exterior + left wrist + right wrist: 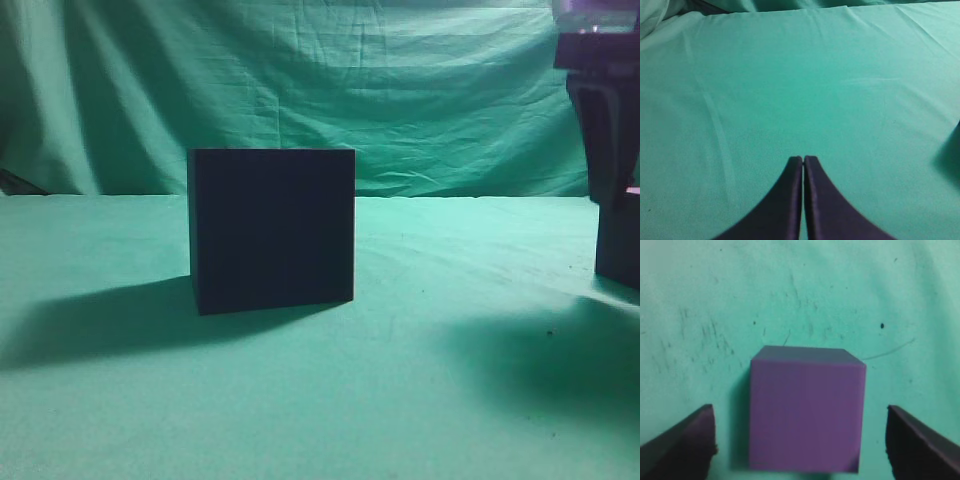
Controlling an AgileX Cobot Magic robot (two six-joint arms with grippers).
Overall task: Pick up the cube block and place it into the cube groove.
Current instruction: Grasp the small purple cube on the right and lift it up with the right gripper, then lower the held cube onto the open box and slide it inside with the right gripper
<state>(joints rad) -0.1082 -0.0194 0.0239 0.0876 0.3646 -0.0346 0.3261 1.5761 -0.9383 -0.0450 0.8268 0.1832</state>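
The cube block (807, 415) is a matte purple cube resting on the green cloth, seen in the right wrist view. My right gripper (800, 412) is open, with one finger on each side of the block and a gap of cloth between each finger and it. The cube groove (272, 228), a large dark box, stands at the middle of the table in the exterior view, well to the left of the right arm (605, 120). My left gripper (803, 159) is shut and empty over bare cloth. It is out of the exterior view.
Green cloth (420, 400) covers the table and hangs as a backdrop (400, 90). The box casts a shadow to its left. The right arm comes down at the far right edge, and a dark shape (620, 245) below it is cut off by the frame.
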